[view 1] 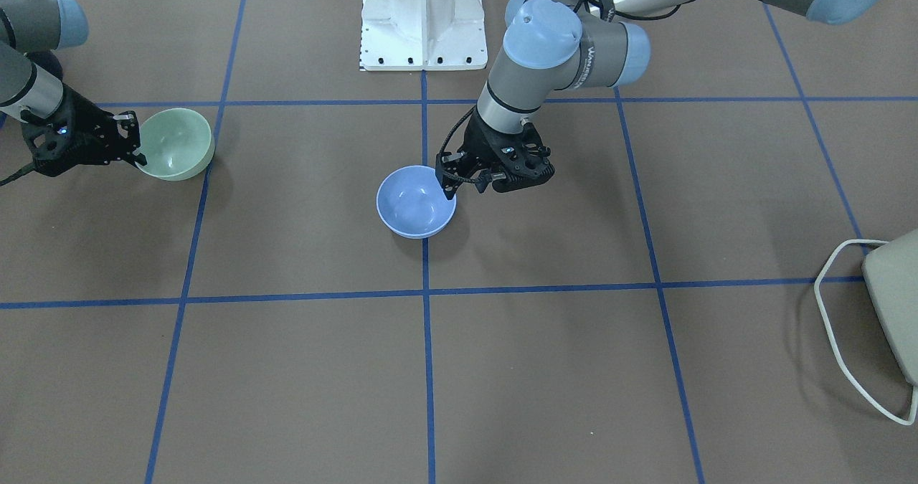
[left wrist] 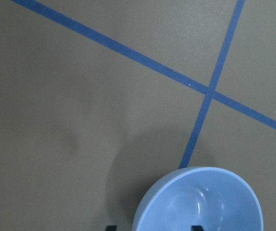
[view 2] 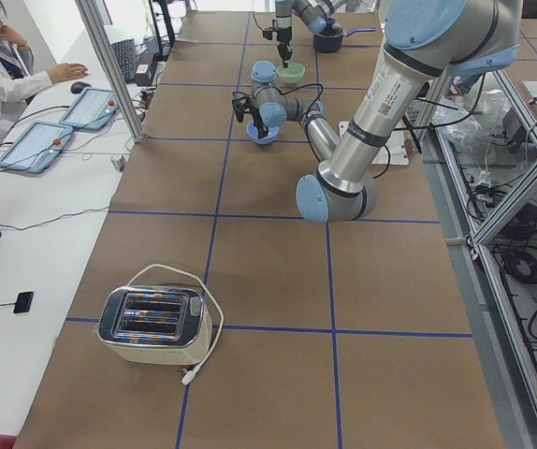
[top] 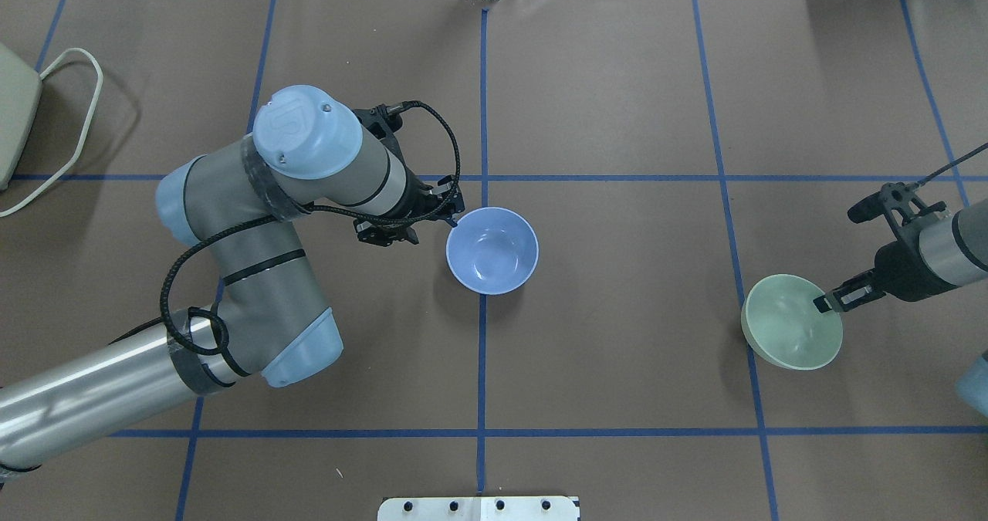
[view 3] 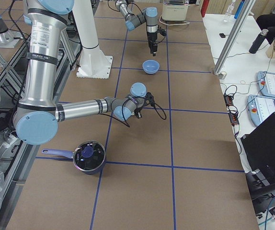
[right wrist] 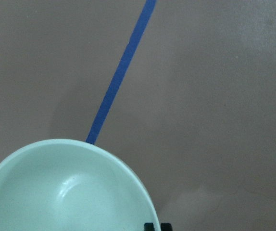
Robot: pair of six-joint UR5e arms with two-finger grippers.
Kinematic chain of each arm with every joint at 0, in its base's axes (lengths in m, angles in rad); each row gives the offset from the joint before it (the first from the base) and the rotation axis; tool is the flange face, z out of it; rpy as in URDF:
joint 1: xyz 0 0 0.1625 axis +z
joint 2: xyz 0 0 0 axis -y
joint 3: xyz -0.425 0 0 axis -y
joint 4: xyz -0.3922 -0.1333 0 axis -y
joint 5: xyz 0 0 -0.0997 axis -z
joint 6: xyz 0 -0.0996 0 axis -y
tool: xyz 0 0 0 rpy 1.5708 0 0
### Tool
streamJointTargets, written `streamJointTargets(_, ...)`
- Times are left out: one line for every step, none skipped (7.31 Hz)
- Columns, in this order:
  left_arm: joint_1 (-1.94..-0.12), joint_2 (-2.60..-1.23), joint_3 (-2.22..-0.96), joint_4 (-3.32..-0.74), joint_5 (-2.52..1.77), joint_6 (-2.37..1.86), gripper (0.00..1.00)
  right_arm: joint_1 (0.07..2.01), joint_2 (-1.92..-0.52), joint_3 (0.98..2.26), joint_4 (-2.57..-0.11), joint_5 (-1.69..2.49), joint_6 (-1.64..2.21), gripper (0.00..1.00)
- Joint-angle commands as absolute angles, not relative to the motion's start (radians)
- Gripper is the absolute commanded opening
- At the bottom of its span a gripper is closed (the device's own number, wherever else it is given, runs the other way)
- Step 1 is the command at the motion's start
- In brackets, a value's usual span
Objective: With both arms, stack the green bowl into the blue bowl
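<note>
The pale green bowl (view 1: 179, 147) is at the robot's right side of the table, tilted. My right gripper (view 1: 138, 143) is shut on its rim; its fingertips pinch the rim at the bottom of the right wrist view (right wrist: 157, 225). The bowl also shows in the overhead view (top: 787, 332). The periwinkle-blue bowl (view 1: 414, 204) sits upright on the table's centre line. My left gripper (view 1: 450, 185) is open at its rim. In the left wrist view one fingertip (left wrist: 110, 227) is outside the bowl (left wrist: 200, 202) and the other is inside.
A toaster (view 2: 154, 325) with a white cord stands at the table's end on the robot's left. A dark pot with a lid (view 3: 87, 157) stands near the end on its right. The white pedestal base (view 1: 423, 18) is behind the bowls. An operator sits beside the table.
</note>
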State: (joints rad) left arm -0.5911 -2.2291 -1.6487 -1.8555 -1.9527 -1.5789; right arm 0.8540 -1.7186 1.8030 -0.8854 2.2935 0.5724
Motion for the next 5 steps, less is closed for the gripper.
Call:
streamJointTargets(-0.623, -2.162, -1.713, -1.852, -1.989, -1.513, 0.66, 0.882, -1.671, 1.809, -0.888, 2.296, 0.587, 0.04)
streamJointTargets(-0.681, -2.131, -1.732, -1.852, -2.078, -1.478, 0.67, 0.888, -1.63, 1.809, -0.896, 2.307, 0.65, 0.04)
streamJointTargets(-0.716, -2.082, -1.767, -1.852, -2.113, -1.423, 0.68, 0.89, -1.584, 1.809, -0.899, 2.312, 0.723, 0.04)
streamJointTargets(-0.722, -2.027, -1.802, -1.852, -2.114, -1.369, 0.69, 0.887, -1.534, 1.806, -0.902, 2.31, 0.783, 0.04)
streamJointTargets(-0.741, -1.998, -1.813, -1.852, -2.115, -1.329, 0.72, 0.885, -1.467, 1.81, -0.973, 2.31, 0.826, 0.03)
